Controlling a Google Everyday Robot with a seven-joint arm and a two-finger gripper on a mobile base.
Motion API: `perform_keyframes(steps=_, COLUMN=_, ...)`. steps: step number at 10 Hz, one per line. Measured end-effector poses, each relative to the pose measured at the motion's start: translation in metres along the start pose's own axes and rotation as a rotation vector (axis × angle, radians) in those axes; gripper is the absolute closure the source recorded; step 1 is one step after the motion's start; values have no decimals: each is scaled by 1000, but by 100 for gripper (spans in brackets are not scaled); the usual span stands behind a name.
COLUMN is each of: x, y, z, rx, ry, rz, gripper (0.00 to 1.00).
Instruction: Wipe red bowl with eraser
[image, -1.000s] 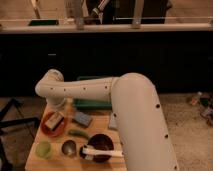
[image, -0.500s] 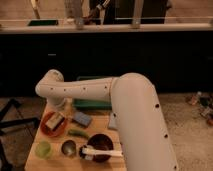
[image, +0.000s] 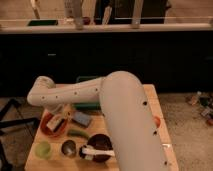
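Observation:
The red bowl (image: 48, 130) sits on the left part of the wooden table (image: 154, 98). My arm reaches across from the lower right, bends at the far left and comes down over the bowl. The gripper (image: 59, 116) is just above the bowl's inside, shut on the eraser (image: 56, 123). The eraser is a pale block, tilted, and its lower end is in the bowl. The arm hides the bowl's back rim.
A blue-grey sponge block (image: 81, 119) lies right of the bowl, with a green vegetable (image: 77, 133) below it. Along the front stand a green cup (image: 43, 149), a metal cup (image: 68, 147) and a dark bowl with a white-handled tool (image: 97, 149). A green box (image: 87, 80) is behind the arm.

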Motion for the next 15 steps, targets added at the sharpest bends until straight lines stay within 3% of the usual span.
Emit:
perform_keyframes(steps=6, x=-4, y=-1, z=13, rx=-38, ry=-1, rz=-6, gripper=100)
perform_keyframes(steps=8, x=0, y=-8, z=12, rx=-31, ry=13, rz=-11, gripper=100)
perform_keyframes(steps=11, x=-16, y=-39, z=7, rx=-6, ry=27, rz=-66, gripper=100)
perform_keyframes(steps=12, x=-26, y=-50, z=5, rx=9, ry=13, rz=-101, gripper=100)
perform_keyframes(steps=15, x=-34, y=-46, z=4, rx=23, ry=-37, rz=-137, gripper=100)
